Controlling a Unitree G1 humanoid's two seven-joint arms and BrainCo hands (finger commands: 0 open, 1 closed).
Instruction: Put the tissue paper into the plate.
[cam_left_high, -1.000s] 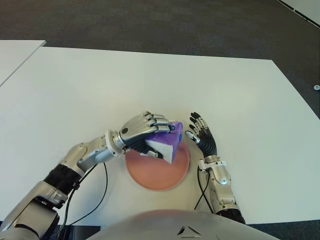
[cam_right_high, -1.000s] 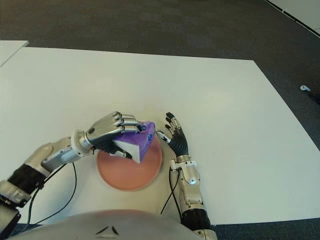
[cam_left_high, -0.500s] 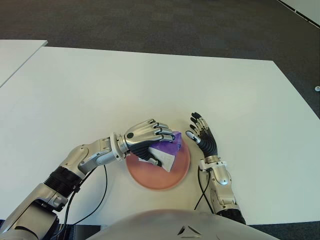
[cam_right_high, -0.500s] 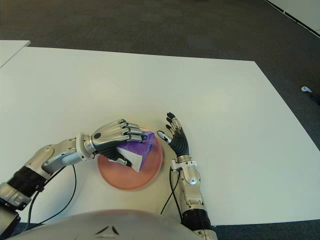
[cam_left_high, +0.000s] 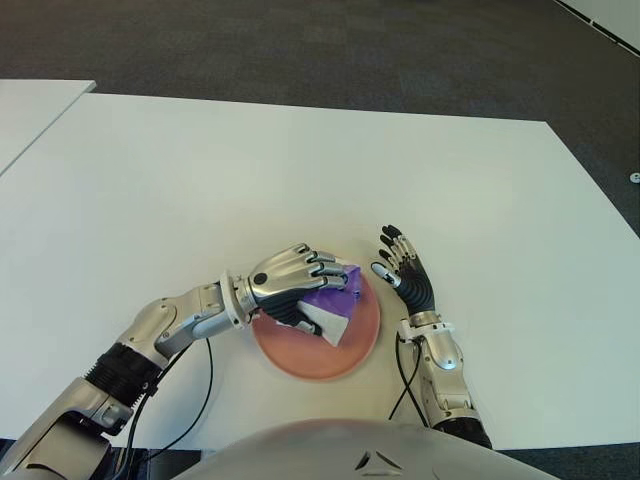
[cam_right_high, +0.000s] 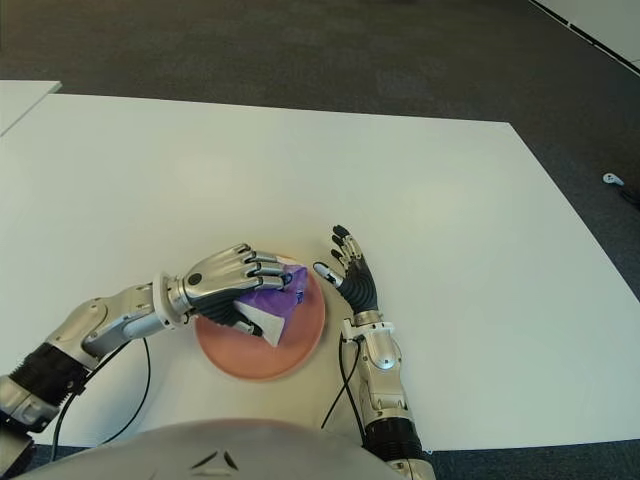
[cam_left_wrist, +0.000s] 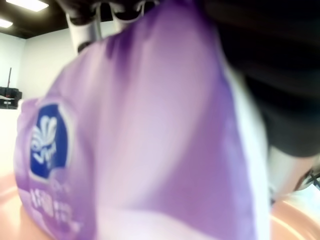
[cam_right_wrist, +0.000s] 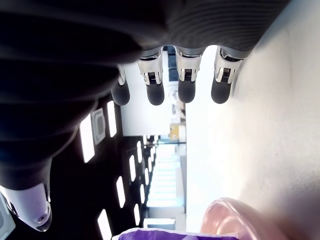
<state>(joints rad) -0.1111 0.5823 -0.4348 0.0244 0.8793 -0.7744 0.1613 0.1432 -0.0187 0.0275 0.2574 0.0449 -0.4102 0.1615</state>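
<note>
Two robot hands show over the white counter (cam_left_high: 200, 170). The left robot hand (cam_left_high: 290, 292) has its fingers curled around the purple tissue pack (cam_left_high: 335, 305), holding it low over the pink plate (cam_left_high: 345, 352); whether pack and plate touch cannot be told. The right robot hand (cam_left_high: 405, 275) shows just right of the plate, fingers spread, holding nothing.

1. Through both eye views we look down from the head at the white table (cam_left_high: 300, 160) — same scene, slightly offset.
2. Each wrist view sits close behind its own hand — both share the pink plate (cam_right_wrist: 235, 217).
</note>
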